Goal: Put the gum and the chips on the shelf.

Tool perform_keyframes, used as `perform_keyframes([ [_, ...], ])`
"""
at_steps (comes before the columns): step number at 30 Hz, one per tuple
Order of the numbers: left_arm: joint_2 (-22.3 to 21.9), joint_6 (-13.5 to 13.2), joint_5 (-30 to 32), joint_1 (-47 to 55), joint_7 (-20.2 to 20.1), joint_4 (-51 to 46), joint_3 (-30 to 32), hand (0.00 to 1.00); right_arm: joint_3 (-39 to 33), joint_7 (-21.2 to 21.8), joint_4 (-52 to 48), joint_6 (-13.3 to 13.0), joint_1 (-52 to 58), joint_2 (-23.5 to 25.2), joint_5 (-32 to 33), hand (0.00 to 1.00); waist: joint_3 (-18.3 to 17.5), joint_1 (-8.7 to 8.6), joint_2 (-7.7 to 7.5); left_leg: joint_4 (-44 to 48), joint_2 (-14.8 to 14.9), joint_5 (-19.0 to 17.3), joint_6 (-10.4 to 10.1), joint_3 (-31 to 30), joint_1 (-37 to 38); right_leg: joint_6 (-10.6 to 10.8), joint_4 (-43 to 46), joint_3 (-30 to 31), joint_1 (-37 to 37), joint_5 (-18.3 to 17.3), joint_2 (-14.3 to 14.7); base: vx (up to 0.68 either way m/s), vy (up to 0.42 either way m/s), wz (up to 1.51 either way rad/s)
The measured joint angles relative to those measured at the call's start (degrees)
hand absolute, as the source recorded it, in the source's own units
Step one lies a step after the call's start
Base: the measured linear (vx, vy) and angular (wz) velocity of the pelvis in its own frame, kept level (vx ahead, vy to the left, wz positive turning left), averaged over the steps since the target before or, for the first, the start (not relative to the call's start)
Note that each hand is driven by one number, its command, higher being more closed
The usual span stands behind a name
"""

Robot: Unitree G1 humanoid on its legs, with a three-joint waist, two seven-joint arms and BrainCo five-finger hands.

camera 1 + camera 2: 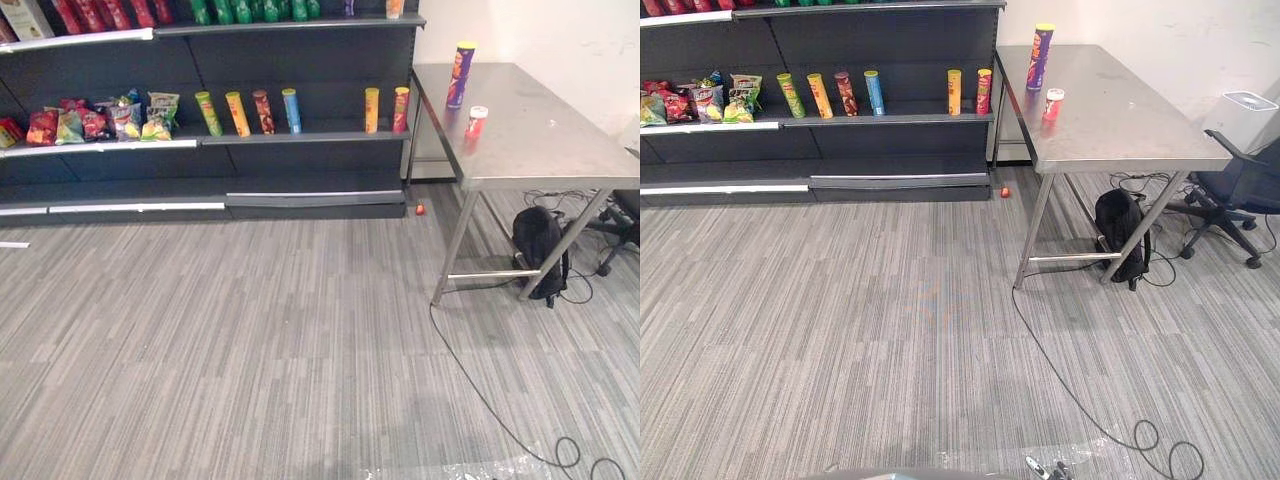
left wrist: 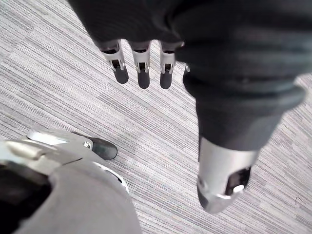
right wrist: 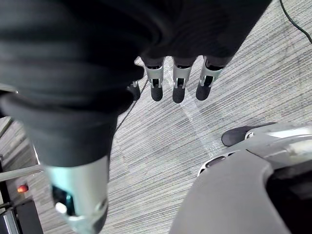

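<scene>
A tall purple chips can [image 1: 460, 74] stands upright near the far left corner of the steel table [image 1: 540, 140]. A small red and white gum tub [image 1: 476, 121] stands a little nearer on the same table. The dark shelf [image 1: 250, 140] at the back left holds a row of chip cans [image 1: 250, 112] and a heap of snack bags [image 1: 100, 120]. My left hand [image 2: 141, 68] hangs over the carpet with straight fingers and holds nothing. My right hand [image 3: 178, 80] hangs the same way, open above the carpet.
A small red object [image 1: 420, 209] lies on the floor by the shelf's right end. Under the table rests a black backpack [image 1: 540, 250], with cables trailing over the carpet. An office chair [image 1: 1240, 190] stands to the table's right. Grey carpet stretches between me and the shelf.
</scene>
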Motion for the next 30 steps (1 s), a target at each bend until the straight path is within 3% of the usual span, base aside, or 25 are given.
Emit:
perform_keyframes([
  [10, -0.1, 0.0, 0.0, -0.4, 1.5, 0.0, 0.4, 0.00, -0.6, 0.4, 0.9, 0.5, -0.7, 0.1, 1.7, 0.00, 1.5, 0.00, 0.06, 0.5, 0.5, -1.1, -1.1, 0.1, 2.5, -0.4, 0.1, 0.0, 2.7, -0.4, 0.4, -0.01, -0.010, 0.00],
  [12, -0.2, -0.1, 0.0, -0.8, 1.6, -0.1, 2.0, 0.00, -1.3, 0.5, 0.9, 0.5, -1.3, 0.4, 1.7, 0.00, 2.5, 0.00, -0.47, 7.6, 1.0, -4.2, -1.3, 0.2, -0.9, -0.6, 2.8, 0.1, 0.9, -2.3, -0.1, -0.04, -0.006, -0.05],
  [14, -1.0, -0.1, -0.1, -0.6, 2.5, -0.1, 5.1, 0.00, -2.0, 0.7, 0.2, 0.6, -1.8, 0.7, 1.7, 0.00, 4.9, 0.09, 0.07, 22.6, 3.2, -8.6, -2.1, 1.4, -7.3, -1.6, 5.8, 0.1, 0.0, -4.1, 0.0, -0.07, -0.008, -0.04],
  [17, -2.9, -0.3, -0.4, 0.3, 3.4, -0.9, 9.3, 0.00, -1.6, 0.4, -1.7, 0.7, -1.6, 0.5, 1.6, 0.00, 7.1, 0.50, 0.49, 43.4, 5.8, -7.0, -2.6, 1.2, -18.1, -2.0, 9.0, 0.1, -0.6, -5.8, -0.3, -0.04, 0.015, 0.05],
  [19, -3.9, -0.3, -1.1, 1.8, 3.4, -0.9, 10.7, 0.00, -1.6, 0.2, -2.3, 0.7, -1.6, 0.3, 1.2, 0.00, 7.6, 0.45, 0.38, 48.8, 6.6, -8.7, -1.9, 1.2, -21.3, -1.8, 9.7, 0.3, 0.0, -6.7, -1.1, 0.05, 0.097, -0.01],
  [20, -4.0, -0.3, -1.1, 1.9, 3.4, -0.9, 10.9, 0.00, -1.6, 0.2, -2.4, 0.6, -1.6, 0.3, 1.2, 0.00, 7.7, 0.52, 0.34, 48.5, 6.8, -9.5, -2.1, 1.4, -21.7, -1.6, 9.7, 0.4, 0.5, -6.8, -1.6, 0.15, 0.148, -0.09],
  [23, -4.7, -0.2, -1.7, 3.5, 3.1, -0.7, 12.0, 0.00, -1.7, 0.4, -3.1, 0.2, -1.5, 0.3, 1.2, 0.00, 7.7, 0.60, 0.24, 33.7, 8.2, -8.6, -2.4, 1.2, -22.0, 0.1, 9.7, 1.5, 1.8, -7.9, -4.7, 0.21, 0.213, -0.07],
  [25, -5.2, -0.5, -2.7, 4.1, 3.0, -0.7, 12.5, 0.00, -1.7, 1.1, -3.1, -0.6, -1.3, 0.2, 1.1, 0.00, 7.7, 0.56, 0.44, 19.1, 9.5, -3.7, -3.4, -1.2, -22.1, 3.0, 9.7, 2.0, 3.3, -9.7, -7.1, 0.33, 0.417, 0.04],
  [27, -5.9, -1.1, -2.6, 4.9, 2.9, -0.3, 12.2, 0.00, -1.7, 2.0, -3.0, -1.7, -1.2, -0.1, 1.0, 0.00, 7.9, 0.63, 1.18, 15.9, 11.5, -3.2, -4.7, -3.7, -22.1, 5.6, 9.5, 3.2, 5.8, -11.6, -7.8, 0.40, 0.487, -0.12],
  [28, -5.8, -1.1, -2.4, 5.6, 2.7, 0.3, 12.0, 0.00, -1.7, 2.5, -2.9, -1.9, -1.3, 0.3, 1.0, 0.00, 7.9, 0.58, 1.18, 19.5, 11.3, 2.2, -7.0, -2.9, -21.9, 6.8, 8.9, 4.0, 8.3, -13.0, -9.7, 0.41, 0.472, -0.24],
  [29, -5.2, -1.1, -2.1, 5.8, 2.6, 0.5, 11.6, 0.00, -1.8, 2.7, -2.5, -1.9, -1.2, 0.7, 0.8, 0.00, 7.9, 1.08, 0.14, 21.7, 10.1, 2.6, -6.8, -2.6, -22.0, 6.5, 8.3, 4.7, 9.3, -13.4, -10.8, 0.43, 0.384, -0.33],
  [30, -3.9, -1.0, -1.8, 5.6, 2.2, 0.8, 11.0, 0.00, -1.7, 3.0, -1.2, -2.2, -2.0, 1.3, -1.0, 0.00, 7.3, 1.71, -1.67, 26.1, 8.9, -0.5, -5.9, -1.5, -22.7, 5.4, 9.5, 6.9, 9.9, -12.5, -12.0, 0.42, 0.300, -0.30],
])
